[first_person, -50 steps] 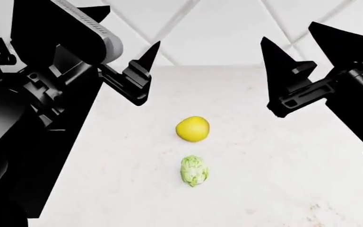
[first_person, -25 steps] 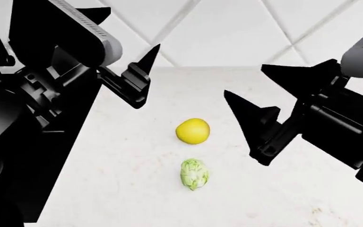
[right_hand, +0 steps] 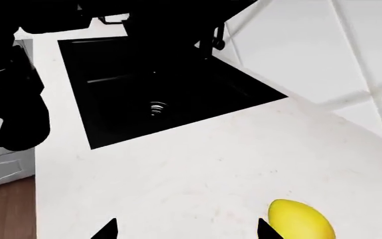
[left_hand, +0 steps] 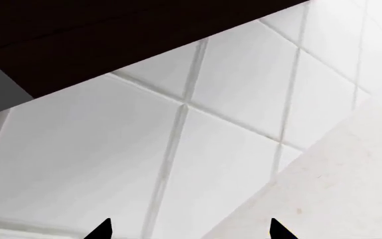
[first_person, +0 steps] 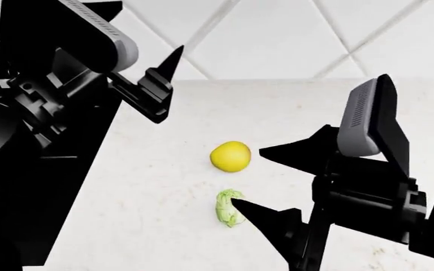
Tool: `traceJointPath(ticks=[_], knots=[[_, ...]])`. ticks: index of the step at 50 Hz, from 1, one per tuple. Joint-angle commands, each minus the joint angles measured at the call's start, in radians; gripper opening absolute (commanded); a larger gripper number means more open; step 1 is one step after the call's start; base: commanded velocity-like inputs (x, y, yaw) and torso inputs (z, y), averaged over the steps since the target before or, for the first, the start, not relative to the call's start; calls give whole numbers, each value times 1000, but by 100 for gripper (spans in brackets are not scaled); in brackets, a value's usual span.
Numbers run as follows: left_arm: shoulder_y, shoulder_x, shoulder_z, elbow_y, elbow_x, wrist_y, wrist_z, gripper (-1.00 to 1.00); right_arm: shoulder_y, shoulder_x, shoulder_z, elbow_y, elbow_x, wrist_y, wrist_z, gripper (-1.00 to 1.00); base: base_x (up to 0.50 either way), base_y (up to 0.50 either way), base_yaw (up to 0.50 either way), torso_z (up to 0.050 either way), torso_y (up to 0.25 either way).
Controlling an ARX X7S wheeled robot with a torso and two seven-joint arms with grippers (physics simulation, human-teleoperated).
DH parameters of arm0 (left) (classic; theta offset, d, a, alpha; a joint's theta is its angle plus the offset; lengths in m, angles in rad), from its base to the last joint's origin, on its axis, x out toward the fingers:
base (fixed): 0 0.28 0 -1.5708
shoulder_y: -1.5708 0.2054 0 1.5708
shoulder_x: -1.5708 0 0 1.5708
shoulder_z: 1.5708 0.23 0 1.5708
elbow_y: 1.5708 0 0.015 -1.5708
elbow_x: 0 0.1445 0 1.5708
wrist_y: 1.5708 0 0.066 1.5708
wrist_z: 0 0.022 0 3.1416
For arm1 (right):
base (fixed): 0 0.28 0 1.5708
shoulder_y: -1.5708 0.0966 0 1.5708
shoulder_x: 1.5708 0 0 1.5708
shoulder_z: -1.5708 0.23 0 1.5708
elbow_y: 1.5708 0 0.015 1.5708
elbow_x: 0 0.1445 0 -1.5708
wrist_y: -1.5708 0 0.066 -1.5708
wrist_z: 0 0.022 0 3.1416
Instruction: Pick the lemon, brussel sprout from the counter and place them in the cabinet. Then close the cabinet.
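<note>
My left gripper (first_person: 173, 84) hangs high over the back of the counter (first_person: 164, 186) near the tiled wall (first_person: 277, 39). Its wrist view shows two tips set apart with nothing between them, so those jaws are apart and empty.

The lemon (first_person: 230, 156) lies mid-counter, well clear of every edge. The brussel sprout (first_person: 228, 208) sits just nearer my body, close to the lemon but not touching it.

My right gripper (first_person: 251, 180) comes in from the right, jaws spread wide. One tip points at the lemon and the other overlaps the sprout in the head view. The lemon also shows at the edge of the right wrist view, nearer than the black sink (right_hand: 157, 99).

I judge the lemon is my target. To take it cleanly I should centre it between the fingers, drop low, and keep the nearer finger off the sprout so it does not roll.
</note>
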Motion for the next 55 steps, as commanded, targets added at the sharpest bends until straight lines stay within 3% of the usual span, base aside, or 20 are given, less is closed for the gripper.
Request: traceJointPath(ticks=[1, 16, 31, 55], knots=[[-6, -12, 7, -6, 6, 8, -5, 100, -17, 13, -59, -1, 39, -11, -21, 100, 0, 0, 0, 0, 0], [-17, -14, 19, -19, 12, 17, -13, 100, -53, 9, -149, -21, -79, -30, -63, 100, 0, 0, 0, 0, 0], [12, -14, 6, -26, 8, 43, -18, 100, -31, 33, -212, 15, -190, -52, -49, 100, 0, 0, 0, 0, 0], [23, -18, 6, -22, 0, 50, -27, 100, -13, -15, -361, 97, -305, -71, 11, 100, 0, 0, 0, 0, 0]])
